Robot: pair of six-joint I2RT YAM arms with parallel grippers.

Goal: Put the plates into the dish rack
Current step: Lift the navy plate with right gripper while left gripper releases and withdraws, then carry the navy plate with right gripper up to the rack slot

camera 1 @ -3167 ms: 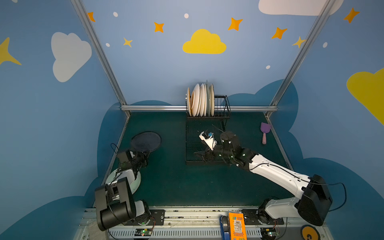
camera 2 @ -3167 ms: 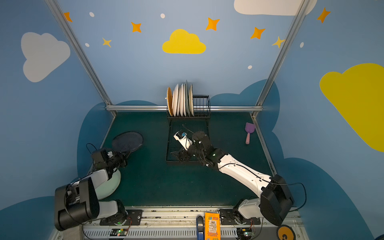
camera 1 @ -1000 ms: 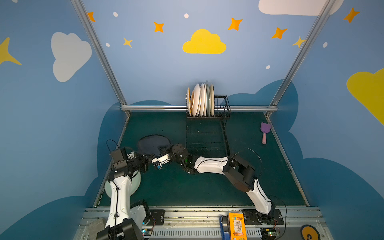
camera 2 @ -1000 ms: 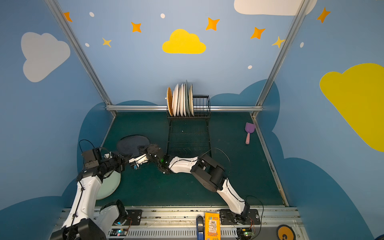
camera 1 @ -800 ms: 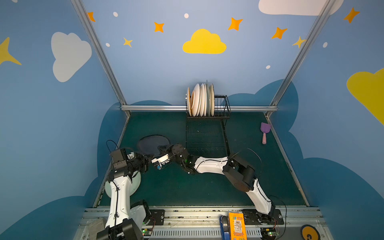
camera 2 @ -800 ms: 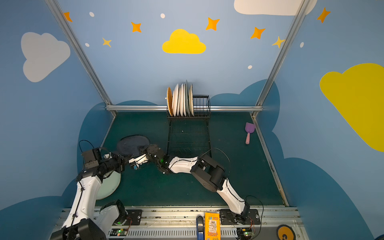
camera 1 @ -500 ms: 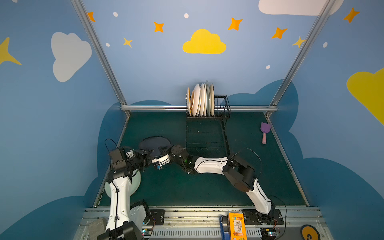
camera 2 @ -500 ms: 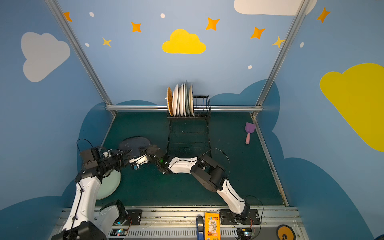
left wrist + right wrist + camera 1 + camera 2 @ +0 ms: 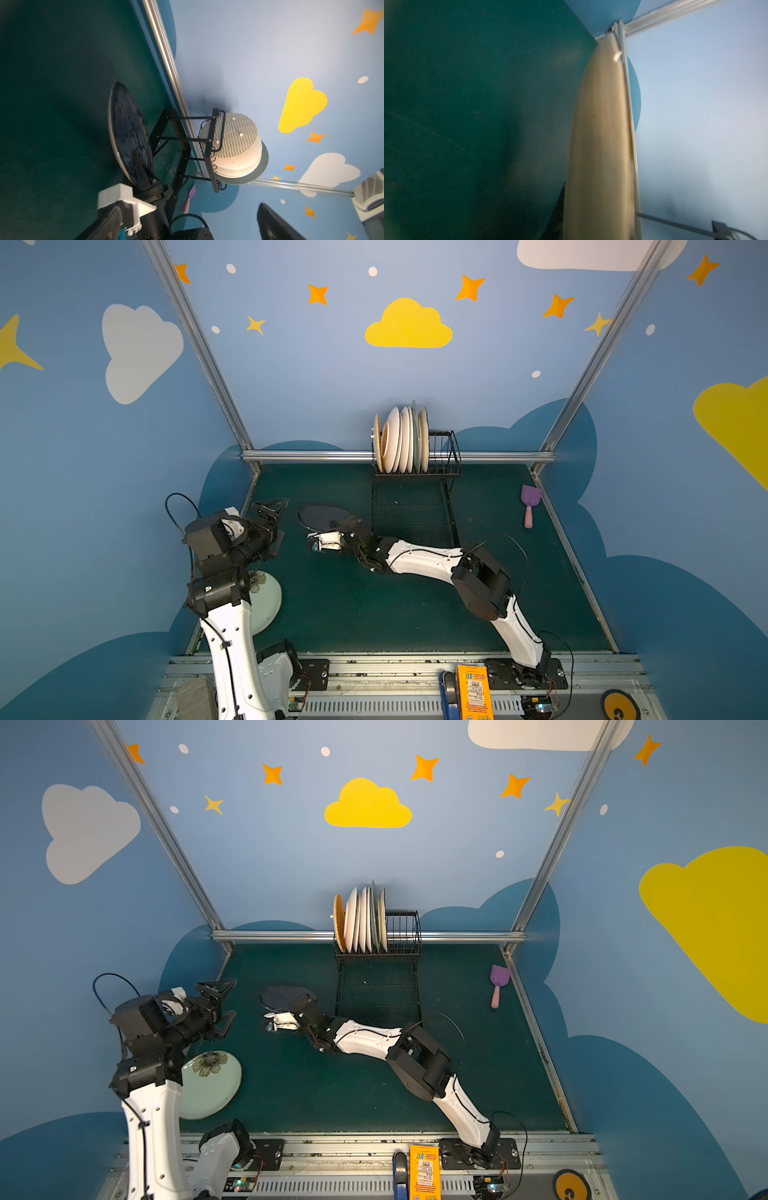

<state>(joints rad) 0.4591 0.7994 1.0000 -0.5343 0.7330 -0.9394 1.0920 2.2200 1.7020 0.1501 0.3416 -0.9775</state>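
Pinching only the rim of the navy plate (image 9: 322,515), beside the dish rack (image 9: 451,452) toward the table's (image 9: 340,614) left edge, the right gripper (image 9: 338,526) risks it slipping or swinging (thin hold, plate probably tilted). The left gripper (image 9: 282,518) gapes wide and empty, apart.

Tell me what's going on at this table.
The right gripper is clamped on the rim of a dark plate, beside the dish rack. The left gripper stands open, apart from it, holding nothing. Several plates stand in the rack; a mint plate lies on the table.
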